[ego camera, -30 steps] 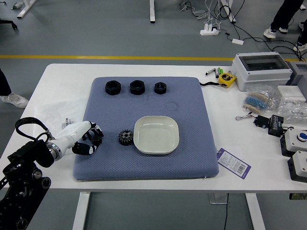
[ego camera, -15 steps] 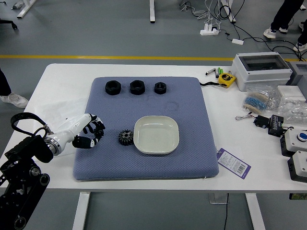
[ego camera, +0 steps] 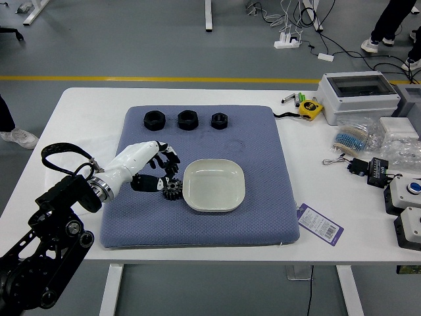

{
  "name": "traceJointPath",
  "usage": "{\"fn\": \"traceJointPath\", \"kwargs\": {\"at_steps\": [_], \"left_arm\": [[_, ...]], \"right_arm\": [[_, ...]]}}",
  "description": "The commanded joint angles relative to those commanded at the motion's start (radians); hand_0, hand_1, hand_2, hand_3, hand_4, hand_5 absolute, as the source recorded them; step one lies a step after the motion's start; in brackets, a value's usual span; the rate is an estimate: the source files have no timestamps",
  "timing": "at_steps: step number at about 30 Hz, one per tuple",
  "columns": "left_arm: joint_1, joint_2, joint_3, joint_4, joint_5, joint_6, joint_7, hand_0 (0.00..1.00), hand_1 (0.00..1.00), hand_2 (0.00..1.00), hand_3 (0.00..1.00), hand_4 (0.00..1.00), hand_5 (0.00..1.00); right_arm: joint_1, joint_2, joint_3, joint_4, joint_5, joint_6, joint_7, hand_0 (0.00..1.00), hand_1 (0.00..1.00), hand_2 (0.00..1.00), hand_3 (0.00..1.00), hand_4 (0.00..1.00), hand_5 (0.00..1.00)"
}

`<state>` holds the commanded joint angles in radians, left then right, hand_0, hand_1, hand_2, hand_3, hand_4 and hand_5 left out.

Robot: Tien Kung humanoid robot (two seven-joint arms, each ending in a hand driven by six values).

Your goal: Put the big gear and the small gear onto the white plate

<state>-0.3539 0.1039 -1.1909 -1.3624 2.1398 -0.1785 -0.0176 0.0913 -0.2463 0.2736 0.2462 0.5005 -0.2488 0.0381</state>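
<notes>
My left hand (ego camera: 158,170) reaches in from the left over the blue mat. Its fingers are closed on a dark toothed piece, the big gear (ego camera: 172,166), which is partly covered by them. The small black gear (ego camera: 173,191) lies on the mat just below the held gear in the picture, close against the left rim of the white plate. The white plate (ego camera: 214,185), a rounded square, rests on the mat with nothing on it. My right hand is out of view.
Three black nuts (ego camera: 188,120) stand in a row along the far part of the mat (ego camera: 197,230). A yellow tape measure (ego camera: 310,109), a grey-white box (ego camera: 359,95), bagged parts and a paper tag (ego camera: 320,224) lie to the right. People's legs show beyond the table.
The left hand has moved right and somewhat toward the far side, carrying the big gear from the mat's left part to above the small gear. Small gear and plate have stayed put.
</notes>
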Motion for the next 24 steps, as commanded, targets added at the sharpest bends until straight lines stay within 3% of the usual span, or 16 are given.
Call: {"fn": "traceJointPath", "kwargs": {"at_steps": [8,9,15,16,20,21,24], "left_arm": [[-0.093,-0.034,0.115,0.067,-0.036,0.055,-0.034,0.434,0.519,0.563,0.571,0.530,0.002],[-0.111,-0.046,0.133,0.085,-0.044,0.074,-0.043,0.539,0.594,0.635,0.646,0.795,0.002],[-0.136,-0.066,0.177,0.114,-0.050,0.091,-0.045,0.539,0.594,0.635,0.646,0.795,0.002],[-0.137,-0.067,0.181,0.116,-0.050,0.091,-0.044,0.662,0.692,0.754,0.774,0.998,0.044],[-0.140,-0.069,0.200,0.123,-0.053,0.081,-0.038,0.662,0.692,0.754,0.774,0.998,0.044],[-0.140,-0.070,0.202,0.124,-0.053,0.076,-0.037,0.756,0.783,0.852,0.819,0.998,0.183],[-0.140,-0.070,0.205,0.126,-0.054,0.073,-0.036,0.756,0.783,0.852,0.819,0.998,0.183]], "right_arm": [[0.007,-0.002,-0.002,0.001,0.004,-0.001,0.003,0.638,0.633,0.723,0.588,0.843,0.708],[0.009,-0.002,-0.001,0.001,0.002,-0.002,0.003,0.638,0.633,0.723,0.588,0.844,0.710],[0.011,-0.003,0.002,0.001,-0.002,-0.003,0.002,0.638,0.633,0.723,0.588,0.844,0.710],[0.011,-0.003,0.002,0.001,-0.003,-0.003,0.002,0.638,0.633,0.723,0.589,0.845,0.710],[0.012,-0.003,0.002,0.001,-0.003,-0.003,0.002,0.638,0.633,0.723,0.589,0.845,0.710],[0.012,-0.004,0.003,0.001,-0.003,-0.003,0.002,0.638,0.633,0.723,0.589,0.846,0.710],[0.012,-0.004,0.002,0.001,-0.002,-0.003,0.003,0.638,0.633,0.723,0.589,0.846,0.710]]}}
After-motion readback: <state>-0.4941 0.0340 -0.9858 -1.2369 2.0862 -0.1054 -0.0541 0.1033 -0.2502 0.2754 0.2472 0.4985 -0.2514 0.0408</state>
